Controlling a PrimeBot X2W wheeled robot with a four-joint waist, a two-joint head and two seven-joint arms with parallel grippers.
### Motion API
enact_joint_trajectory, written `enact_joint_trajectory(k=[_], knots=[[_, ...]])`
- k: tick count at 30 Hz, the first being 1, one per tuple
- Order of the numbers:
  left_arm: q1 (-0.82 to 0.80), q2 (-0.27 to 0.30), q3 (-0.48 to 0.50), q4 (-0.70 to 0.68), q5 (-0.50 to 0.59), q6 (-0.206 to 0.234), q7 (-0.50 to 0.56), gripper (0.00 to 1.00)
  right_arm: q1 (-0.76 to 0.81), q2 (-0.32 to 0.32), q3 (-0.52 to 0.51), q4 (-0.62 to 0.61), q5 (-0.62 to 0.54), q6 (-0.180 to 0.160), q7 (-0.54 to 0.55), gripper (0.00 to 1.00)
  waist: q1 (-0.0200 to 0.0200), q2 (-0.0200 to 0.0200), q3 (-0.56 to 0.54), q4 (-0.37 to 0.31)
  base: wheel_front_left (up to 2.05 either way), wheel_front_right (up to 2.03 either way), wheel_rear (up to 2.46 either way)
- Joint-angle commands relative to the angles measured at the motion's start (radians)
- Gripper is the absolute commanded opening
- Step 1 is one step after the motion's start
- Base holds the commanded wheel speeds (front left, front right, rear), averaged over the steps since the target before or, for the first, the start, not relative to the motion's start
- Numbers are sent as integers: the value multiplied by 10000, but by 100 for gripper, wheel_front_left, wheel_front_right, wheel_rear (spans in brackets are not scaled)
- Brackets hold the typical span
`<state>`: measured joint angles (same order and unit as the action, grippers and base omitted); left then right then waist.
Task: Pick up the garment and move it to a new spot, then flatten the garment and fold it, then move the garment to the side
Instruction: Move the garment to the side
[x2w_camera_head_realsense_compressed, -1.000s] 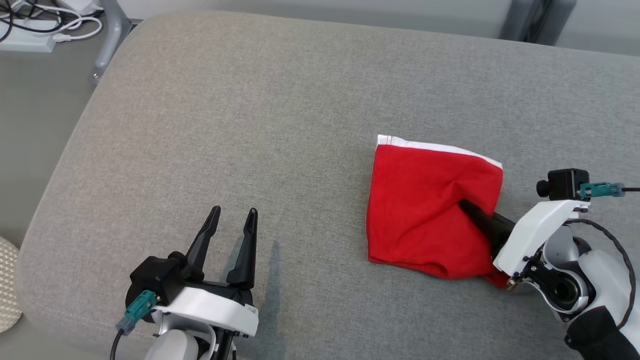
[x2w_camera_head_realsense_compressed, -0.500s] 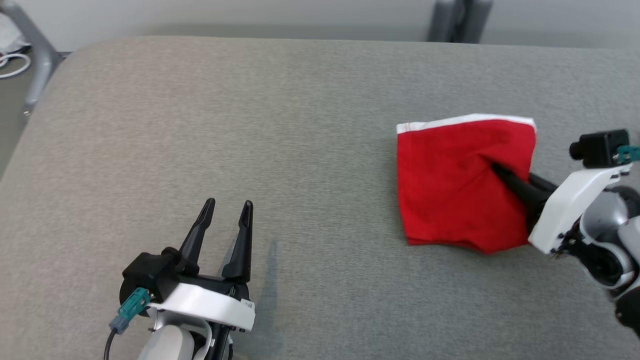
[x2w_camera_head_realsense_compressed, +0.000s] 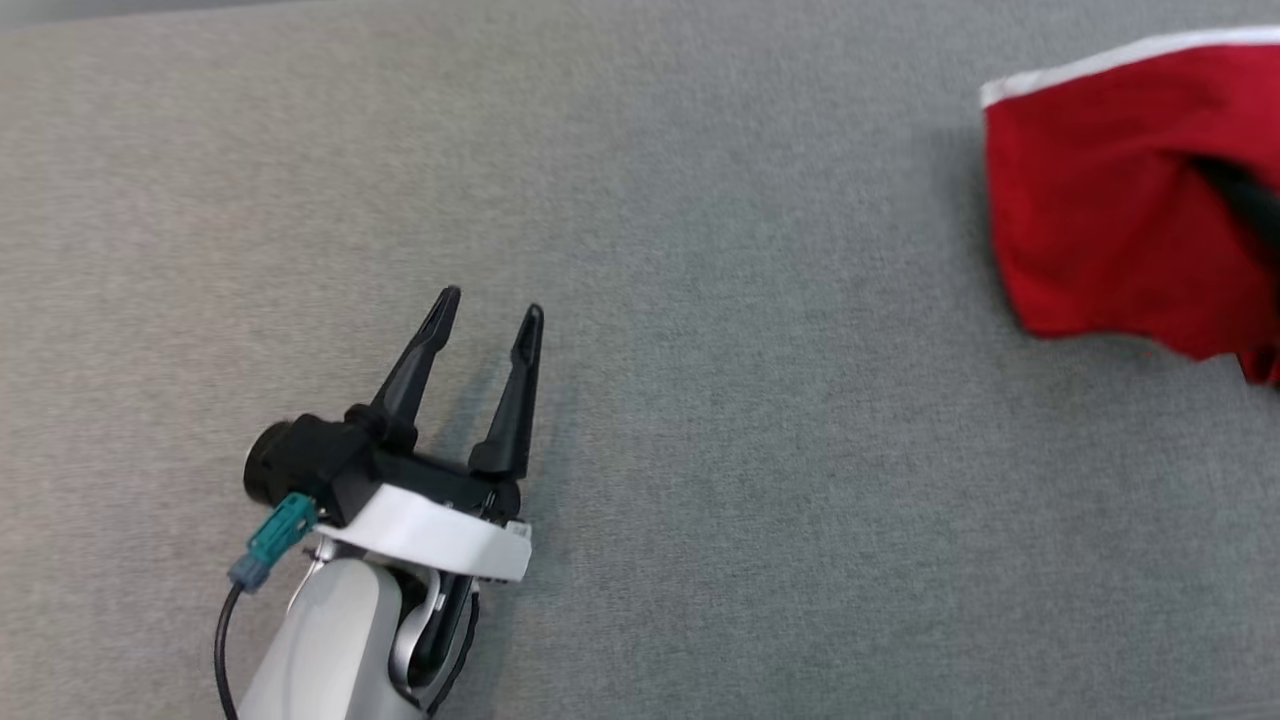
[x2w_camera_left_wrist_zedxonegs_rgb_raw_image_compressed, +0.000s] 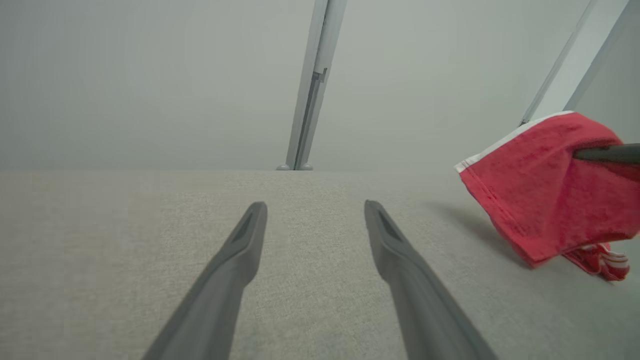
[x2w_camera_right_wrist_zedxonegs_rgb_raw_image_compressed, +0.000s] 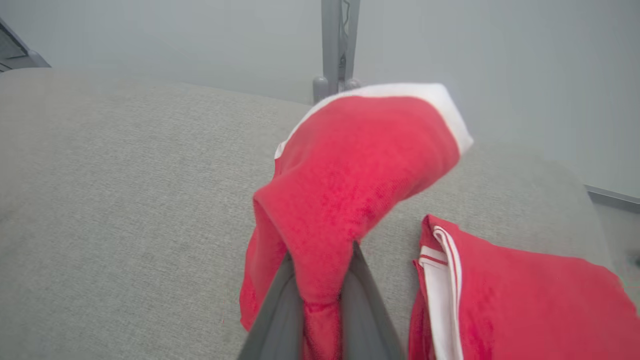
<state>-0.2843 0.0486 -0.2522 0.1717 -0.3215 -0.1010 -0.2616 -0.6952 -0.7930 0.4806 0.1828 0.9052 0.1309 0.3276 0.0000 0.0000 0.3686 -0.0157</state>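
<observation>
Item: red garment (x2w_camera_head_realsense_compressed: 1120, 220), white-edged. Location: pinched in my right claw (x2w_camera_right_wrist_zedxonegs_rgb_raw_image_compressed: 322, 280), draped over its tips above the grey cushion (x2w_camera_head_realsense_compressed: 700, 450). My left claw (x2w_camera_head_realsense_compressed: 491, 301): spread, empty, garment well to its right. Handling, my judgement: carry low, keep the pinch firm, lay it flat.
</observation>
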Motion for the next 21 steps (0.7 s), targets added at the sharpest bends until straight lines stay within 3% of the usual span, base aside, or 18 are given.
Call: enact_joint_trajectory(k=[1,12,21], knots=[[-355,46,-35,-50,138,-85,-38,100,-179,-213,-216,-74,-82,-6,72,0,0,0,723,-529,0,0,0],[-1534,48,-680,-102,698,-302,-36,100,-216,-1833,-1171,-537,-806,-8,604,0,0,0,2146,-1009,0,0,0],[-1819,170,-1202,-51,644,-316,-1,100,10,-2948,-1440,-173,-1933,-8,603,0,0,0,2699,-885,0,0,0]])
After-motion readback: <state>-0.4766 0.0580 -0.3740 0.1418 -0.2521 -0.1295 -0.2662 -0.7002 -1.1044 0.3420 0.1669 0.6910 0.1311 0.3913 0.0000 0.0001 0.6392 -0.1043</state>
